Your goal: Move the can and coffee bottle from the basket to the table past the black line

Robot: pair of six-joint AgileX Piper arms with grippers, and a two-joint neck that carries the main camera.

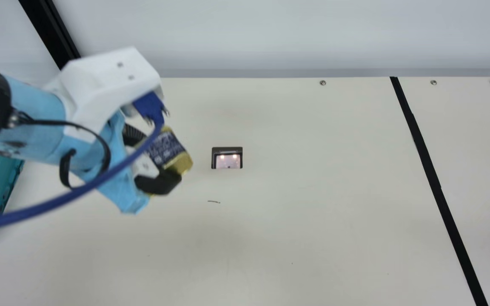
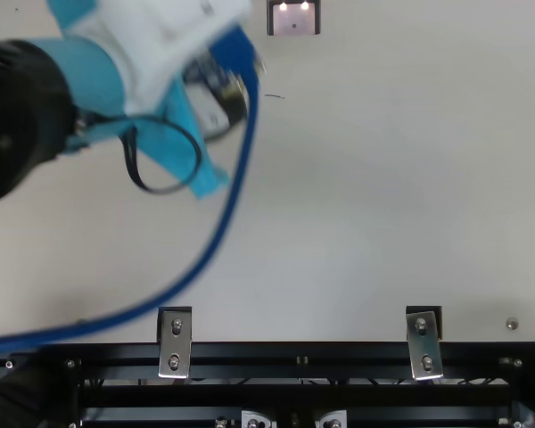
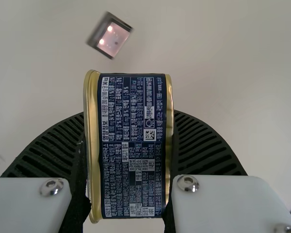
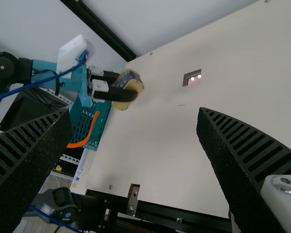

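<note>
My left gripper (image 1: 163,160) is raised over the table's left part, shut on the can (image 1: 166,146), which is navy with gold rims and tilted. In the left wrist view the can (image 3: 132,145) stands between both ribbed fingers of the left gripper (image 3: 128,150). The black line (image 1: 436,187) runs along the table well to the right of the can. At the left edge is the teal basket (image 1: 9,174) with an orange handle, its inside out of sight. My right gripper (image 4: 135,116) is open with nothing between its fingers; beyond them the right wrist view shows the can (image 4: 130,82) and basket (image 4: 104,116).
A small dark-framed insert (image 1: 227,158) lies in the cream table (image 1: 304,204) between can and black line. A blue cable (image 2: 205,254) hangs in a curve from the left arm. Metal brackets (image 2: 175,343) stand at the near edge. A pale wall (image 1: 270,34) rises behind.
</note>
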